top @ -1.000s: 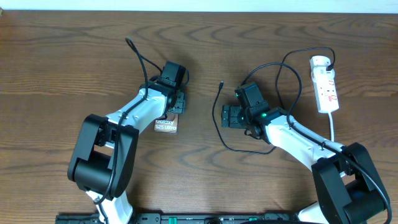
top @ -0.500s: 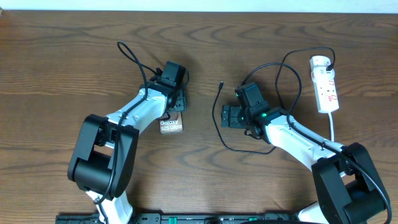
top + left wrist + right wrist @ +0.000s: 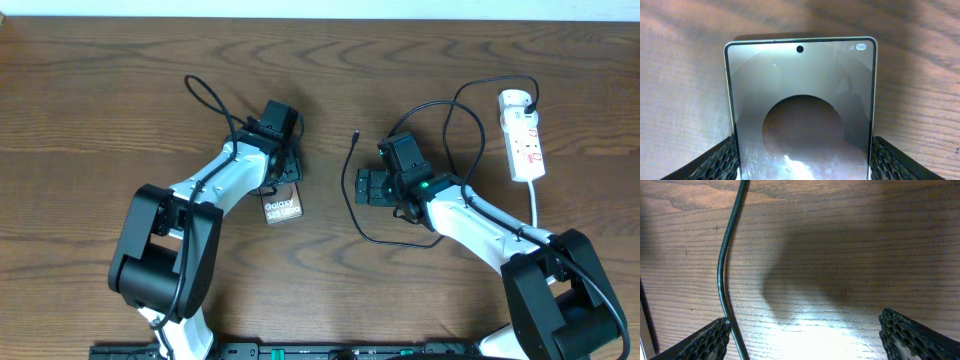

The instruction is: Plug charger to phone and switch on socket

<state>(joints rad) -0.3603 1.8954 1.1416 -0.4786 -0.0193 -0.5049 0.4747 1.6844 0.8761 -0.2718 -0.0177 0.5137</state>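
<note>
Seen from overhead, the phone (image 3: pixel 282 207) lies face up on the brown wooden tabletop (image 3: pixel 90 100), left of centre, with its white "Galaxy" lettering showing, slightly skewed and at about 6 o'clock from the left arm's wrist. In the left wrist view the left hand (image 3: pixel 800 162) grips it: the black honeycomb pads (image 3: pixel 715 162) press against the two long edges of the phone near the bottom of the picture. The screen runs up from there to its punch-hole camera and a small "100" badge in the corner at 1 o'clock. The right hand (image 3: pixel 802 335) is wide open and holds nothing, with bare wood between its pads. The charger (image 3: pixel 720 275) runs as a thin black line just inside the pad at 7 o'clock, close to it but not clamped. Overhead, the charger's small connector tip (image 3: pixel 356 134) lies free on the wood at roughly 12 o'clock from the right hand and well apart from the phone, which is off at its 8 o'clock. From the tip the cable curves down past the hand, loops under the right arm and arcs back up toward the socket (image 3: pixel 524 140). The socket is a white power strip with red marks at about 2 o'clock from the right hand. The cable seems to end in a black plug at the strip's rounded top end, though that is too small to be sure. The strip's white cord (image 3: pixel 535 205) leaves toward 6 o'clock.
</note>
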